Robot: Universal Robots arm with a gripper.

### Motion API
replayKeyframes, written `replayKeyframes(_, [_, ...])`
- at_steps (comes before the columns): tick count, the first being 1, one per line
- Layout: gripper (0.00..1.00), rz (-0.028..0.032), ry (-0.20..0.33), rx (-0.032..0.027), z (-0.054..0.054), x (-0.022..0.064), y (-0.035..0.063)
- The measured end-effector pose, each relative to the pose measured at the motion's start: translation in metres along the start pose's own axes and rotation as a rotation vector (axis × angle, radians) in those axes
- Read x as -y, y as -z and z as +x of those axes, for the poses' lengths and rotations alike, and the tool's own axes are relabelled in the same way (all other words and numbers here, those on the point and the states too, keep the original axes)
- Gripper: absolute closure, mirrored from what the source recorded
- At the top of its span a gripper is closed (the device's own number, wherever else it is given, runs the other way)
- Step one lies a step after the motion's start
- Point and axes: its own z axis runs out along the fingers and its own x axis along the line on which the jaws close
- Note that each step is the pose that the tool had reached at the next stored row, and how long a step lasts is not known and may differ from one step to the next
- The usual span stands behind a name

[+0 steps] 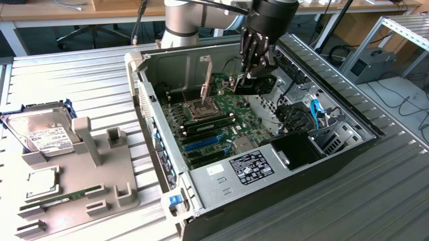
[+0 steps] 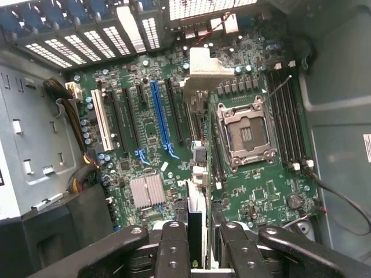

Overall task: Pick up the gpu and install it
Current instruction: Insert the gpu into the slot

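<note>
Jaws: the gripper (image 2: 196, 243) was clamped on the gpu (image 2: 196, 174), black fingers (image 2: 173, 249) pressed to either face of the thin card, seen edge-on in the wrist view.
Gpu: held upright in the air inside the open computer case (image 1: 201, 175), silver end bracket (image 2: 208, 66) leading, its lower edge above the motherboard (image 2: 255, 191) and not yet seated. In the exterior view the card (image 1: 231, 83) hung just beneath the gripper (image 1: 254, 68).
Beneath the card: it hovered between the blue expansion slot (image 2: 159, 116) and the empty CPU socket (image 2: 246, 133); which slot it lined up with could not be told.
Case rear: slotted bracket covers (image 2: 104, 40) stood beyond the board.
Counter: the grey fixture tray (image 1: 80, 196) on the counter (image 1: 67, 80), close beside the case, carried the hard drive (image 1: 40, 133) and a green memory stick (image 1: 60, 198).
Risk, alignment: a card lowered slightly off its slot would likely land on neighbouring components or the socket.
Risk, bracket: the end bracket could catch the case's rear wall and tilt the card in the grip.
Risk, cables: loose wires (image 2: 78, 133) near the slots might snag.
</note>
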Motion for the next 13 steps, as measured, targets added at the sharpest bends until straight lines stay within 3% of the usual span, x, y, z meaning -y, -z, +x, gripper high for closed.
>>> replayKeyframes(6, [0.74, -0.0005, 0.031, -0.0011, 0.0000, 0.0000, -0.0001])
replayKeyframes(9, [0.74, -0.0015, 0.095, -0.0031, 0.0000, 0.0000, -0.0001])
replayKeyframes(13, [0.74, -0.0039, 0.236, -0.0078, 0.0000, 0.0000, -0.0004])
